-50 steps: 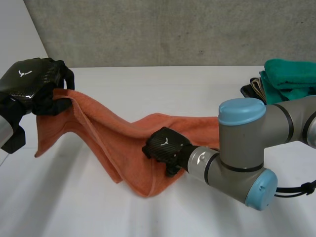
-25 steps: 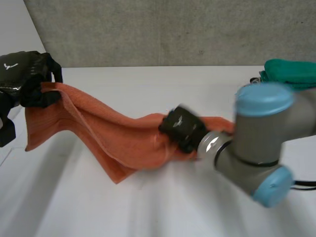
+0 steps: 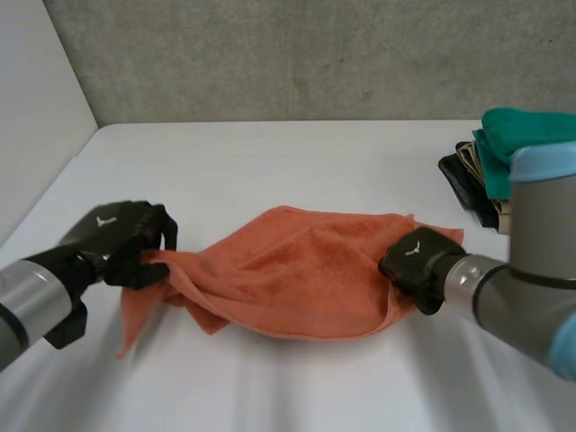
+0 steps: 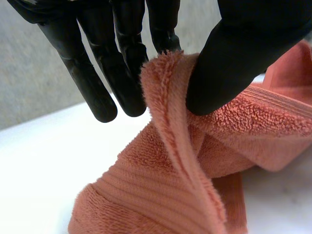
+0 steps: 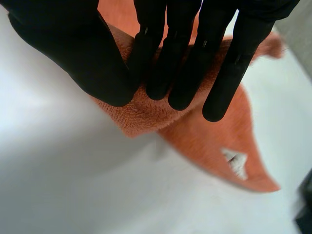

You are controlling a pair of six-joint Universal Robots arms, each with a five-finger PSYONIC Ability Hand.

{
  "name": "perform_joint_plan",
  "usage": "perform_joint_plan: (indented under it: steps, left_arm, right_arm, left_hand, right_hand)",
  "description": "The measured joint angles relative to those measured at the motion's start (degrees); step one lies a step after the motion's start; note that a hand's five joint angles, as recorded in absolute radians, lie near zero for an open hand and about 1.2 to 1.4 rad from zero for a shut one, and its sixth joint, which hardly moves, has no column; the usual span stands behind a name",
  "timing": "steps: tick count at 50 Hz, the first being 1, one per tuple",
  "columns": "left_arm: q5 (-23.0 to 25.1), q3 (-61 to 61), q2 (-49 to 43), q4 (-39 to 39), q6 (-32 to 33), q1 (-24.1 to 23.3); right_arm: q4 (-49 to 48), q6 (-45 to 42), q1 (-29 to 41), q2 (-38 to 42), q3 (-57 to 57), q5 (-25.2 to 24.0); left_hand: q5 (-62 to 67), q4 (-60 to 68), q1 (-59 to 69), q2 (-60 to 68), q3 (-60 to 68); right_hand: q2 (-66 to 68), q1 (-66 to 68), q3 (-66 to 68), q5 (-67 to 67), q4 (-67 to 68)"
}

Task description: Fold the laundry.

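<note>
Now left hand point(image 3: 121, 238) holds the towel point(image 3: 306, 279) lower, slack.

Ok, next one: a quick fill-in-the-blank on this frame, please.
1. Both hands pinch one ____ towel.
2. The left hand holds its edge between fingers and ____.
3. The right hand, nearest the folded stack, pinches the same ____.
Missing: orange; thumb; towel.

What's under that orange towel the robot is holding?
White table shows all round the orange towel, pinched at its ends by the left hand and right hand. Whatever lies under its bunched middle is covered.
</note>
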Motion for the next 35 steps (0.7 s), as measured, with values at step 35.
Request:
perform_joint_plan:
  steps: [35]
  left_arm:
    - [-2.7,0.9,-4.6,0.0,3.8,3.5]
  right_arm:
    - [-7.0,-19.4,-6.3,-1.0,-2.1,-6.4]
  left_hand:
    - [0.0,0.0,0.0,0.0,0.0]
  right_hand:
    - [-39.1,-34.7,-39.4,-40.0,-40.1]
